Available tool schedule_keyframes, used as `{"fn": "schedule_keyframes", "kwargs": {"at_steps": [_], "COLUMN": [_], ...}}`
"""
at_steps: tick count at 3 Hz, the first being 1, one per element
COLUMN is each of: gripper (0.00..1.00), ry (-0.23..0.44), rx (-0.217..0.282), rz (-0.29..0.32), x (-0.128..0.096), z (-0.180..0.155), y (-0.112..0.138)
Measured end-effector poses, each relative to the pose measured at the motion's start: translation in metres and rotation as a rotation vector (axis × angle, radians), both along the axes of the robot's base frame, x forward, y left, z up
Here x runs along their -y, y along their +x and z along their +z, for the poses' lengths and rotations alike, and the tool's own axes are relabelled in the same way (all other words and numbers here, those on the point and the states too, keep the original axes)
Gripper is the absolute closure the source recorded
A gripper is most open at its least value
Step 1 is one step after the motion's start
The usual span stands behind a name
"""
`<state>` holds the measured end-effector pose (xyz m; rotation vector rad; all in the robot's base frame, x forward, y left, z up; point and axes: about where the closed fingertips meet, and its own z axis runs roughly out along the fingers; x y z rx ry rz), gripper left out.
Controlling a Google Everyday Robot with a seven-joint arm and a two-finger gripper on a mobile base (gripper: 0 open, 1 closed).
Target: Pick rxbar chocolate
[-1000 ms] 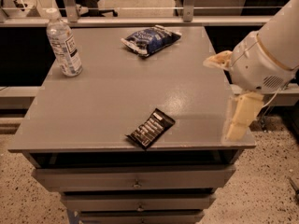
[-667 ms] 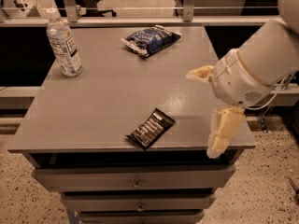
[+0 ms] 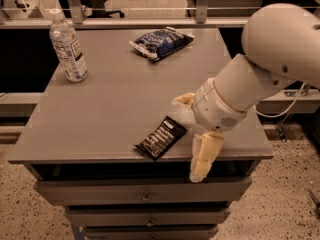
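Observation:
The rxbar chocolate is a flat black bar with white text lines. It lies diagonally near the front edge of the grey table. My gripper hangs on the white arm just right of the bar, low over the table's front right part. It is open and empty. One cream finger is behind the bar's right end and the other finger reaches past the table's front edge. The bar is beside the gap, not between the fingers.
A puffy blue snack bag lies at the back middle. A clear water bottle stands at the back left. Drawers sit under the table top. A railing and chair are behind the table.
My arm and gripper have swung left and down from the table's right edge to right beside the bar. The bar, bag and bottle have not moved on the table.

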<state>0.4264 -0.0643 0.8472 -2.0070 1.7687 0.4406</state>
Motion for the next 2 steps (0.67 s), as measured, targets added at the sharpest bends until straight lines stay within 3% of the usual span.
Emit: {"fn": "schedule_keyframes", "kwargs": {"at_steps": [1, 2], "gripper": [0.00, 0.18], "ry": [0.017, 0.013], "rx": [-0.031, -0.055], "rz": [0.009, -0.004], "x": [-0.021, -0.034], "z": [-0.016, -0.022], "y": [0.004, 0.009]}}
